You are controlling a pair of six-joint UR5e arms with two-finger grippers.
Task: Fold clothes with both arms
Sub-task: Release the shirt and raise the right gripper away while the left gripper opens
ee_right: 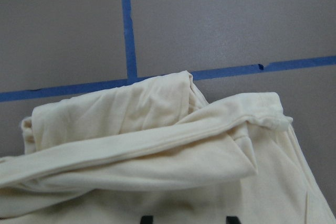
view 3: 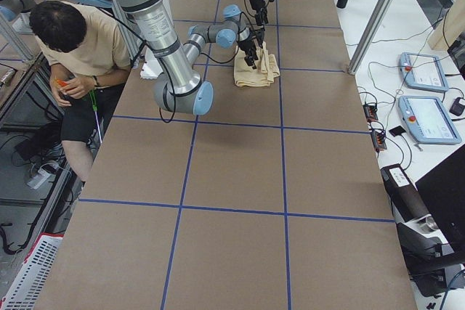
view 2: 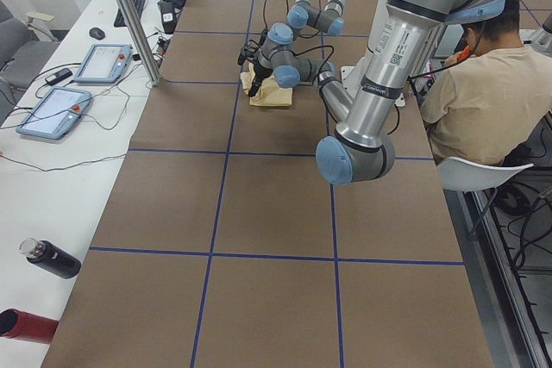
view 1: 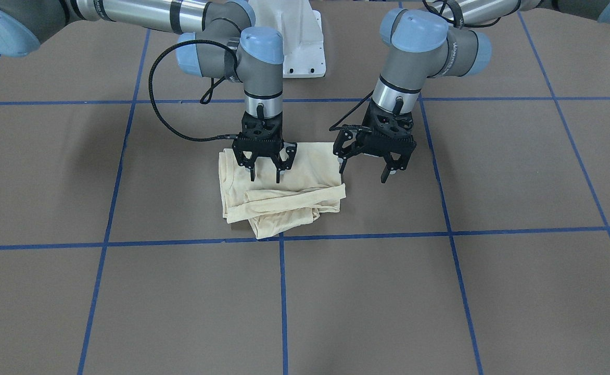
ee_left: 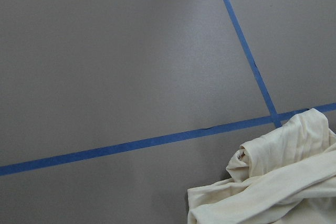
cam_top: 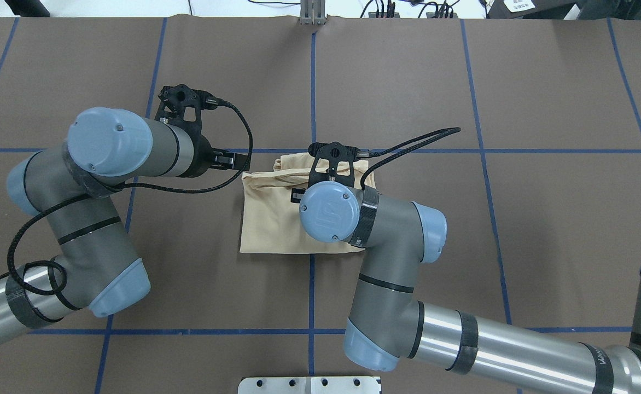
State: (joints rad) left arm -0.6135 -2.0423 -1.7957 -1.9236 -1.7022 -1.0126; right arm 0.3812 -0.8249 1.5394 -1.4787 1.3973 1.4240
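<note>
The cream-yellow shirt point(view 1: 279, 195) lies folded into a rough rectangle near the middle of the table point(view 1: 440, 291). A sleeve is laid across its far edge, the edge away from the robot, and that edge reaches a line of blue tape point(view 1: 367, 237).

The front-facing view shows both sets of fingers, which the overhead view also shows jutting out past the wrist joints. The right claw point(view 1: 266, 177) hangs over the shirt with its fingers spread and pointing down at the cloth, nothing between them. Whether the tips touch the fabric cannot be told. The left claw point(view 1: 363, 174) also stands apart and empty, over bare table just beside the shirt's left edge.

The right wrist view shows the right claw's two dark fingertips at its bottom edge, over the cloth, below the rolled sleeve. The left wrist view catches only a bunched corner of the shirt low on the right. The rest of it is brown table crossed by tape.

Only the side views show a person point(view 2: 492, 96) seated behind the robot and two tablets point(view 2: 78, 84) on the white bench along the table's far side. A dark bottle point(view 2: 50, 258) stands on that bench, its contents not visible. A white basket point(view 3: 29, 281) stands on the floor, and its inside cannot be seen.
</note>
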